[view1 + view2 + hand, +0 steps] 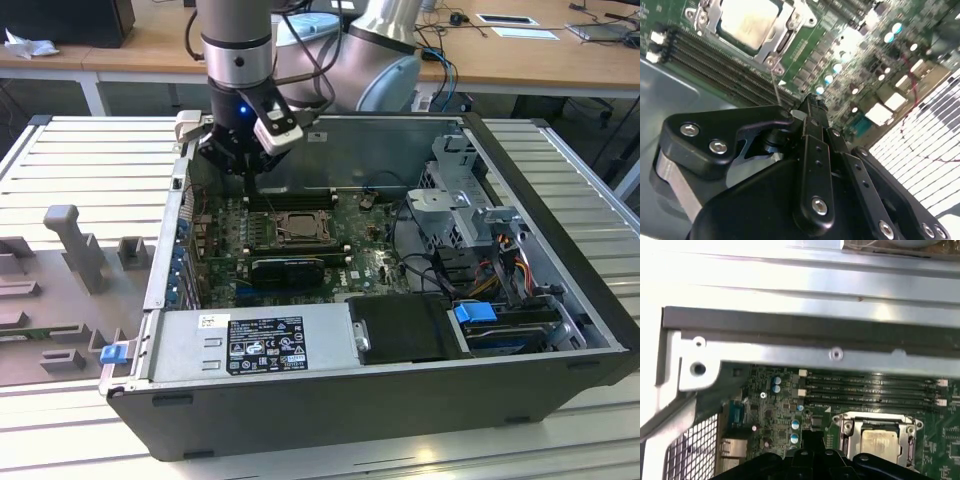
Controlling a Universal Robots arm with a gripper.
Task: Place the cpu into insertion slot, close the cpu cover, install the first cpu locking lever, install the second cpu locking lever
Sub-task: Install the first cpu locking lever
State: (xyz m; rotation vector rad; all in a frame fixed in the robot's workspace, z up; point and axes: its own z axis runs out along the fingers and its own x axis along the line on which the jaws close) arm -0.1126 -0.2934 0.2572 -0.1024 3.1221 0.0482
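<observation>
Gripper (811,107) shows fingers together, tip right at the thin locking lever (776,82) beside the insertion slot (266,232), where you'll see the cpu (747,20) seated under the shut cpu cover (786,27), likely closed up so it can push that lever, can't tell if it's pinching it.

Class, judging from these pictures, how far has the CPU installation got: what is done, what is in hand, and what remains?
Done: the cpu sits in the insertion slot, and the cpu cover appears to lie flat around it. In hand: the hand hovers beside the socket, close to a thin lever rod that stands up. Left: that lever looks unlatched, and the other lever's state cannot be told.
</observation>
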